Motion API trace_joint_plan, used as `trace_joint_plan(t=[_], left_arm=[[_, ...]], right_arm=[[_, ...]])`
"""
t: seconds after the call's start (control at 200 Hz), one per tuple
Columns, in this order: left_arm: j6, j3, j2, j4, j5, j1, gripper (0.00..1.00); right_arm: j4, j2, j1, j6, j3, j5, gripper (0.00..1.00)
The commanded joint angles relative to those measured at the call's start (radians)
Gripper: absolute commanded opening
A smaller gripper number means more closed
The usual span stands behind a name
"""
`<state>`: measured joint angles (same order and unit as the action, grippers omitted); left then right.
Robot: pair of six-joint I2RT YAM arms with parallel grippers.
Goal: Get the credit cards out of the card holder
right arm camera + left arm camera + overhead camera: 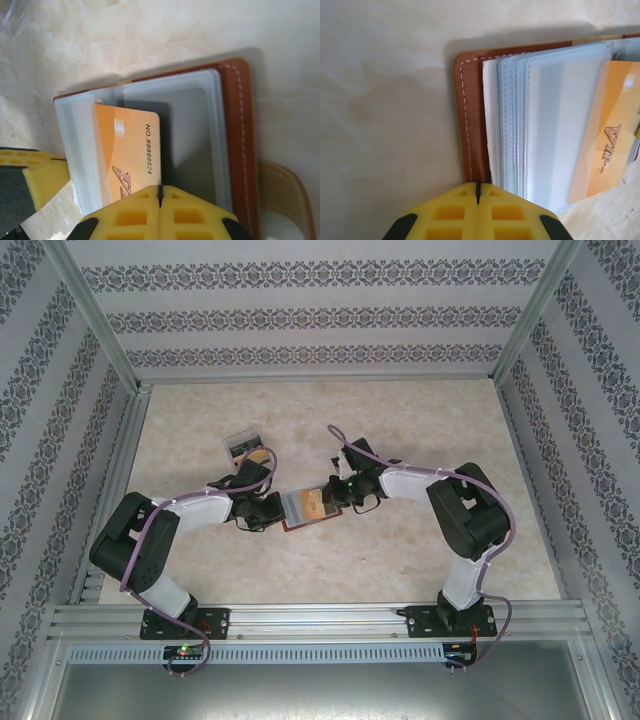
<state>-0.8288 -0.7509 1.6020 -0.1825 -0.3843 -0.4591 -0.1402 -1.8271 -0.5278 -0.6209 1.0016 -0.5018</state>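
The card holder [306, 508] lies open near the middle of the table [400, 560], with one gripper on each side of it. It has a brown cover with white stitches, and see-through pockets stacked inside. The left gripper [272, 515] is at the holder's left side. In the left wrist view, the left gripper [478, 189] has its two yellow fingers pressed tight together, and the edge of the card holder [470, 100] goes in between them, so it is pinching the holder. The right gripper [335, 498] is at the holder's right side. In the right wrist view, the right gripper [160, 194] is squeezed shut too, right on the edge of an orange card [125, 150] with a number printed on it. Part of the card sits under a see-through pocket of the card holder [240, 125]. In the left wrist view the orange card [610, 130] sticks out past the pockets. A small clear box [243, 443] sits on the table behind the left gripper. A tan strap sticks out from the side of the holder.
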Motion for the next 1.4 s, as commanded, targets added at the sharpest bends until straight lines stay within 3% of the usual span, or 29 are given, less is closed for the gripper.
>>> trace_joint_plan(t=[0.0, 0.35, 0.535, 0.709, 0.864, 0.949, 0.999, 1.164, 1.394], left_arm=[[0.028, 0.012, 0.032, -0.114, 0.058, -0.013, 0.0], [0.034, -0.015, -0.02, -0.152, 0.079, -0.012, 0.0], [0.035, -0.047, -0.116, -0.202, 0.103, -0.007, 0.26], [0.012, -0.046, -0.215, -0.185, 0.095, -0.002, 0.33], [-0.001, -0.034, -0.215, -0.136, 0.05, -0.001, 0.32], [-0.008, -0.025, -0.194, -0.106, 0.017, -0.003, 0.27], [-0.011, -0.021, -0.184, -0.09, 0.004, -0.004, 0.25], [-0.01, -0.041, -0.146, -0.059, -0.024, -0.018, 0.14], [-0.003, -0.13, -0.044, -0.049, -0.036, -0.06, 0.09]], right_arm=[[-0.019, 0.066, 0.023, 0.025, -0.028, 0.017, 0.0], [-0.031, 0.167, 0.036, 0.025, -0.06, 0.007, 0.0], [-0.026, 0.195, 0.033, 0.01, -0.052, -0.014, 0.0], [-0.02, 0.201, 0.024, 0.004, -0.044, -0.024, 0.0], [-0.039, 0.172, 0.002, 0.02, -0.029, -0.001, 0.0], [-0.036, 0.157, 0.0, 0.025, -0.036, 0.009, 0.07], [-0.04, 0.156, 0.002, 0.031, -0.043, 0.018, 0.18], [-0.052, 0.164, 0.018, 0.058, -0.081, 0.042, 0.24], [-0.037, 0.14, 0.043, 0.081, -0.116, 0.017, 0.32]])
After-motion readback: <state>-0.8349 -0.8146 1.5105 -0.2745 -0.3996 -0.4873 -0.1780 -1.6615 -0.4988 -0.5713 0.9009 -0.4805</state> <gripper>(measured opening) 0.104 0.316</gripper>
